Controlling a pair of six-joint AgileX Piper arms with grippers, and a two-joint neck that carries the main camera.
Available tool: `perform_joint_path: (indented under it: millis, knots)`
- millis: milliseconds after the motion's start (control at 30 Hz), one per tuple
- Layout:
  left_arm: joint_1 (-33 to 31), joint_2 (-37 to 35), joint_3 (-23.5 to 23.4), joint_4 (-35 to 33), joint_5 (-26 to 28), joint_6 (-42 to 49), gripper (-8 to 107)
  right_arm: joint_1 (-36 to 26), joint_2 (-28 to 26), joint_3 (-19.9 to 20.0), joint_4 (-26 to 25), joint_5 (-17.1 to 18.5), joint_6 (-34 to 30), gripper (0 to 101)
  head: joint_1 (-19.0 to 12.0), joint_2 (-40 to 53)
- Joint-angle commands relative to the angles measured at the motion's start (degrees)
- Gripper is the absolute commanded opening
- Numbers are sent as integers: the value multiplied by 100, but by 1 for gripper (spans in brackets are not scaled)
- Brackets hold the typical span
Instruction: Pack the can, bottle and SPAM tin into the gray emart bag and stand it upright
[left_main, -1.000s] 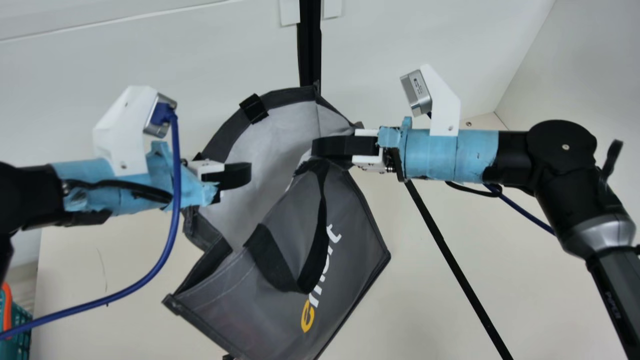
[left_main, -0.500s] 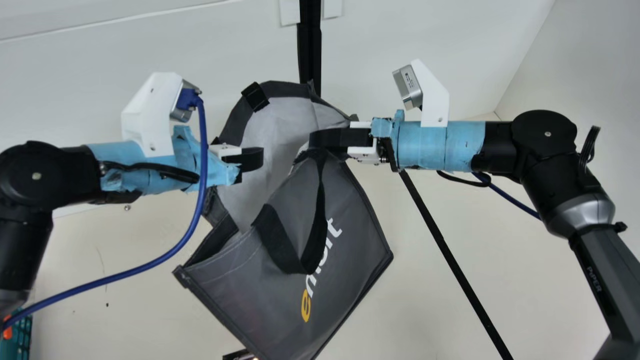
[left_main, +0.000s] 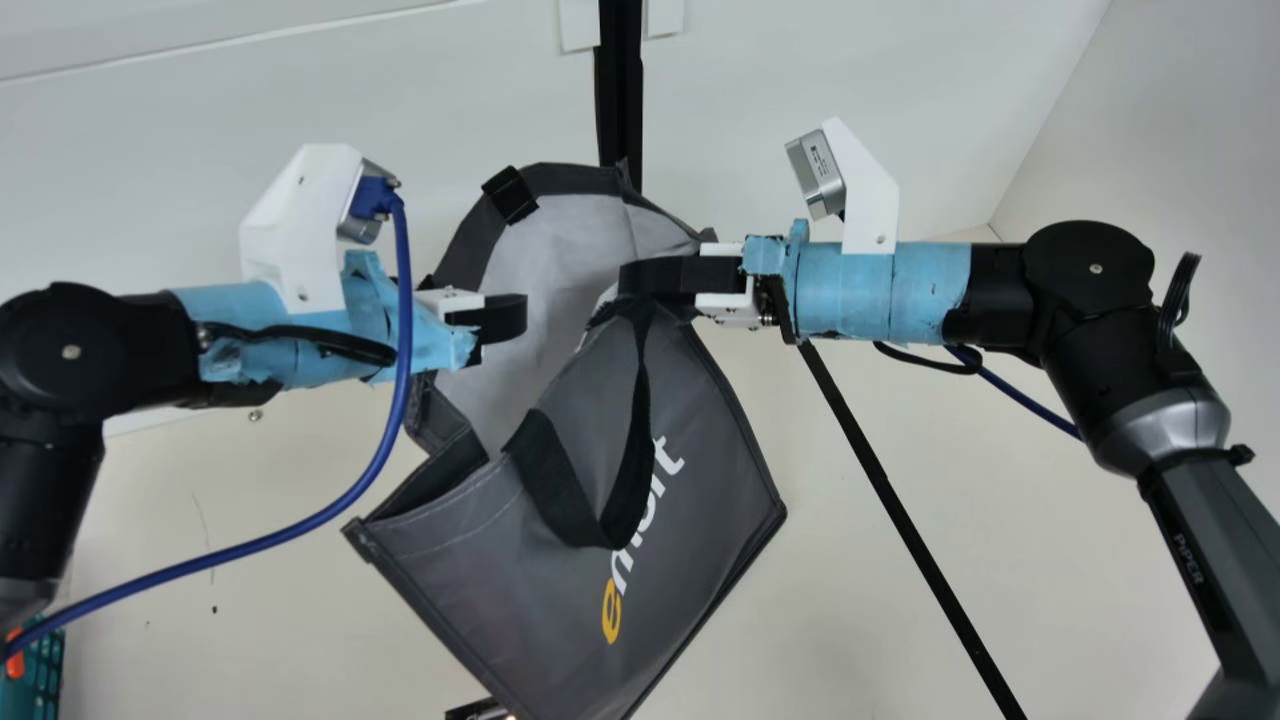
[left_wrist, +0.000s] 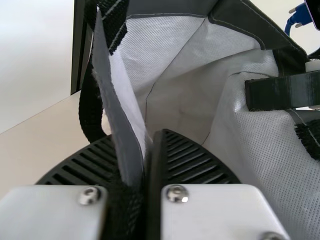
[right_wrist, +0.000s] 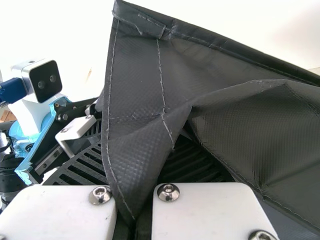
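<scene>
Two robot arms share the load of a gray emart bag (left_main: 700, 450), its fabric body tilted in front of the cream table (left_main: 900, 640), its pale-lined mouth tipped toward eleven o'clock and corners jutting to four and eight. The left gripper (left_main: 510, 318), at the bag's eleven o'clock, pinches the rim and black webbing between ribbed fingers (left_wrist: 192, 160). The right gripper (left_main: 650, 278), at its one o'clock, clamps a fold of dark gray rim. A black webbing handle (left_main: 560, 490) droops over the bag's outer face. In the main view, a teal basket (left_main: 35, 675) with an orange part sits at eight o'clock; a small dark object (left_main: 472, 711), mostly hidden, lies near seven.
</scene>
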Motion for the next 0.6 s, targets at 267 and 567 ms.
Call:
perform_joint_path:
  millis: [267,567]
  knots:
    - [0,0,0,0,0,0,52,0,0,0,0,0,0,0,-139,-5]
    - [-30,-331,443,-56,-174,125,82,0,0,0,0,0,0,0,-139,-5]
